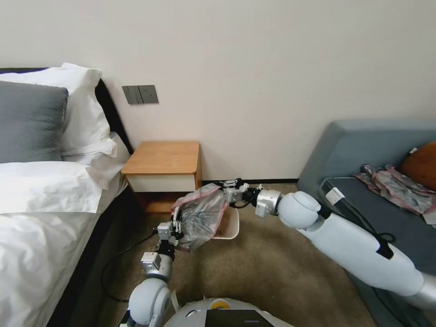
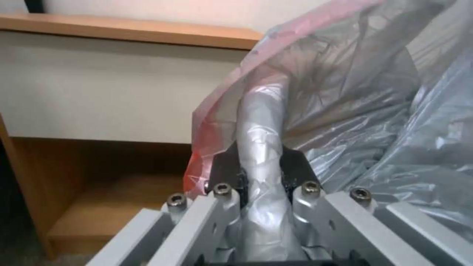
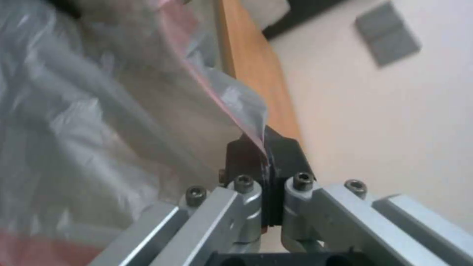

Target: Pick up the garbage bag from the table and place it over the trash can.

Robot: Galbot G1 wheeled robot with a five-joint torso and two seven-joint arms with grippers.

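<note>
Overhead, the garbage bag [image 1: 200, 217] is seen stretched between both grippers above the trash can [image 1: 229, 225], which stands on the carpet just beside the nightstand [image 1: 163, 175], on its sofa side. The left gripper [image 1: 175, 225] is held at the bag's near end, the right gripper [image 1: 228, 186] at its far end. From the left wrist, a bunched fold of bag [image 2: 345, 111] is seen pinched between the dark fingers [image 2: 224, 168]. From the right wrist, the fingers [image 3: 286, 157] are seen pressed together on the bag's [image 3: 98, 111] pink edge, beside the nightstand's [image 3: 256, 74] top.
</note>
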